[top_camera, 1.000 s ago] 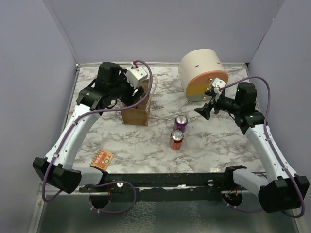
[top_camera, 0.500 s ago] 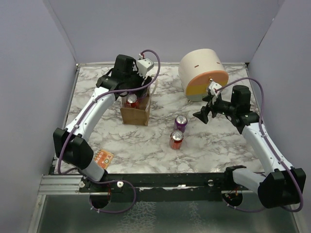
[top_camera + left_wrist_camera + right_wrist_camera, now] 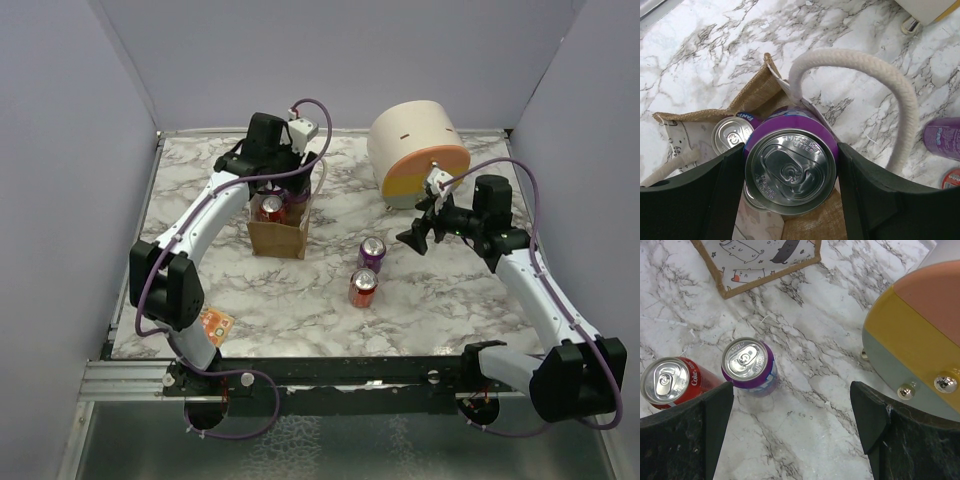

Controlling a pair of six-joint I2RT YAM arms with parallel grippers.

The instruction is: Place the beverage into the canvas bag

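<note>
The canvas bag [image 3: 278, 238] stands upright at the back left, tan with cream rope handles [image 3: 890, 85]. My left gripper [image 3: 283, 193] hangs over its open mouth, shut on a purple beverage can [image 3: 790, 172] whose top faces the wrist camera. The can is held above the bag's burlap rim [image 3: 757, 92]. Another can [image 3: 732, 137] sits inside the bag, and a red can top [image 3: 270, 208] shows there from above. My right gripper [image 3: 418, 232] is open and empty, hovering over bare marble [image 3: 790, 430] right of the loose cans.
A purple can [image 3: 371, 252] and a red Coke can [image 3: 362, 287] stand mid-table. A large cream cylinder with an orange-yellow face [image 3: 415, 150] lies at the back right, close behind the right gripper. An orange packet [image 3: 213, 322] lies near the front left edge.
The left arm has lowered its gripper with the purple can toward the bag's mouth. The right gripper has come down slightly, still open.
</note>
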